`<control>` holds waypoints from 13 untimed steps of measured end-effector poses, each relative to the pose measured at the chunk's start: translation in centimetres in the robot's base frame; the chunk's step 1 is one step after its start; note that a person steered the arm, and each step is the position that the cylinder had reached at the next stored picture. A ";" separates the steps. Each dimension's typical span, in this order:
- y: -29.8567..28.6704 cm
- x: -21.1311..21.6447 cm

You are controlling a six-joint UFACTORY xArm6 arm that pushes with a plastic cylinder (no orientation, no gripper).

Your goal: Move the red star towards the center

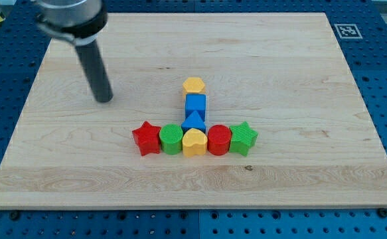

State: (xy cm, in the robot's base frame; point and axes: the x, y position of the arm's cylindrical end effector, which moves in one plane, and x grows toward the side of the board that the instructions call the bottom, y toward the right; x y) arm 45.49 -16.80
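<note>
The red star [147, 138] lies at the left end of a row of blocks just below the board's middle. To its right in the row stand a green cylinder [171, 139], a yellow heart [194, 142], a red cylinder [219, 140] and a green star [243, 138]. Above the heart a column runs up: a blue triangle [194, 121], a blue cube [196, 104] and a yellow hexagon [194, 85]. My tip [104, 99] rests on the board up and to the left of the red star, well apart from it.
The wooden board [299, 66] lies on a blue perforated table. A black-and-white marker tag [346, 30] sits off the board's top right corner.
</note>
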 end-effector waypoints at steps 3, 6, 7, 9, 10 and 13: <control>4.4 11.7; 11.8 11.4; 12.1 10.1; 9.9 7.2; 9.4 7.3; 3.9 3.1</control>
State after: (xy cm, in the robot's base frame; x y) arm 48.60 -12.88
